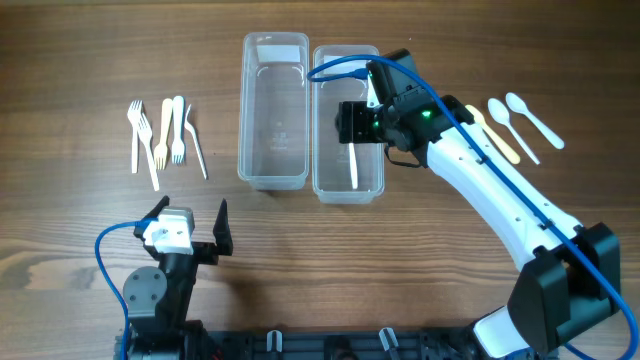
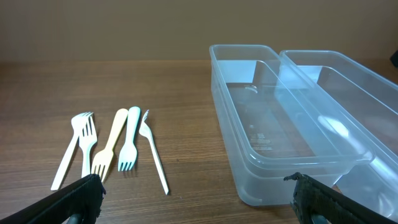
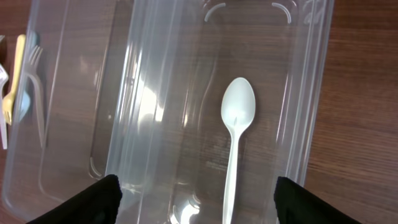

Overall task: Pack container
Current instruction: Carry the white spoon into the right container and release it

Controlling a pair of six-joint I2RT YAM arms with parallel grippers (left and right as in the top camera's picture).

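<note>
Containers: 2, clear plastic, side by side w/ rims just beside each other, upper ctr of overhead frame. These are the left-hand container (image 1: 273, 110) and the right-hand container (image 1: 347, 125). Both are rectangular, open side up, long axis running top-to-bottom of frame.

1 white spoon (image 3: 236, 124) lies flat on the floor of the right-hand container, along its long axis. In the wrist view its bowl points to frame top, handle to frame bottom.

Right gripper (image 1: 357, 123) hangs over that container, above the spoon. Its fingers (image 3: 93, 202) are spread wide at the lower corners of its wrist view, gripping nothing.

Left gripper (image 1: 190, 222) sits at lower left of overhead frame, jaws fully apart, empty, well apart from both containers.

On the table (image 1: 80, 220): 5 forks (image 1: 160, 135) in a row at upper left. 3 loose spoons (image 1: 520, 125) show at upper right, partly behind the right arm.
</note>
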